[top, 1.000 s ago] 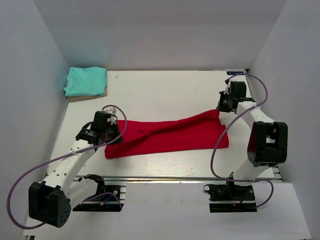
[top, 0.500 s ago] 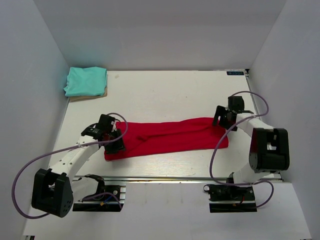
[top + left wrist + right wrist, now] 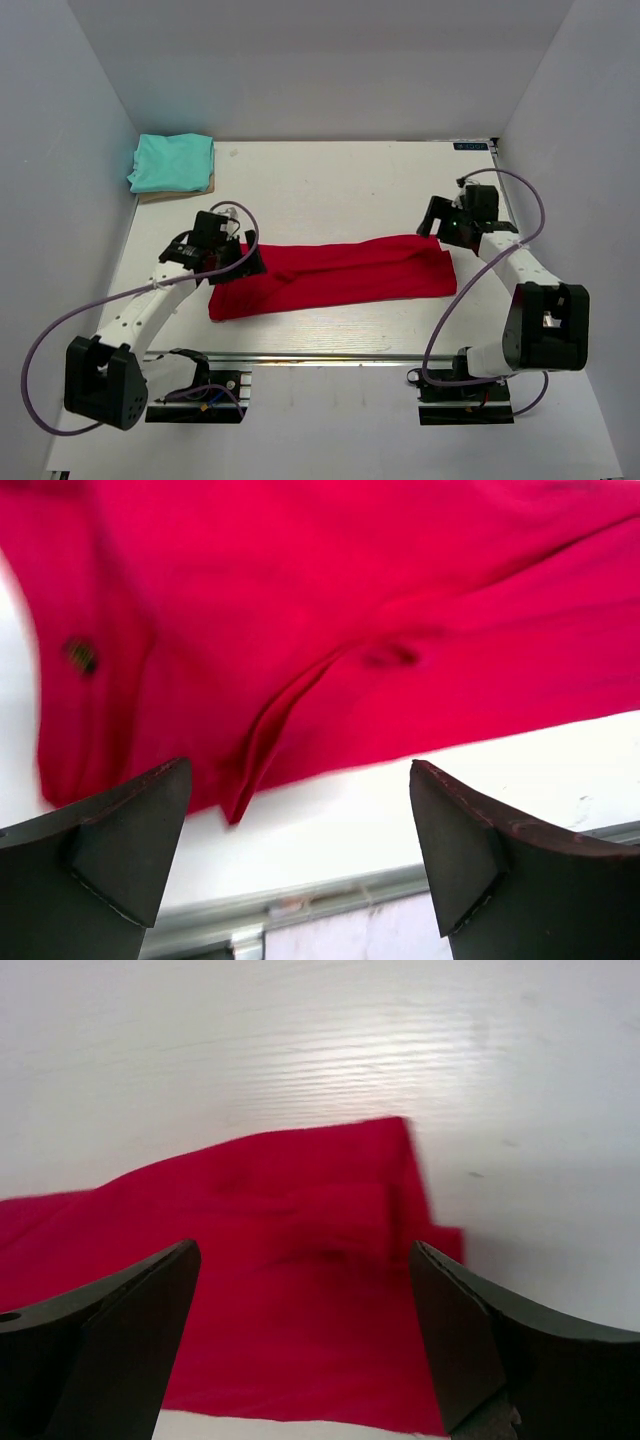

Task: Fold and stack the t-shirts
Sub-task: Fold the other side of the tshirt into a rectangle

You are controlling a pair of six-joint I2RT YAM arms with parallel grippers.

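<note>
The red t-shirt lies as a long, flat, folded band across the near half of the white table. My left gripper hovers open just over its left end. In the left wrist view the red t-shirt fills the top, and the left gripper holds nothing. My right gripper stands open above the band's far right corner. Seen from the right wrist, the red t-shirt lies flat under the empty right gripper. The teal t-shirt sits neatly folded at the back left.
A tan sheet pokes out from under the teal t-shirt. White walls close in the table at the back and on both sides. A metal rail runs along the near edge, also visible as the rail in the left wrist view.
Both grippers have opened and let go of the red t-shirt. Its raised right corner has dropped, so the band now lies flat. Both grippers have stayed at about the same height.
</note>
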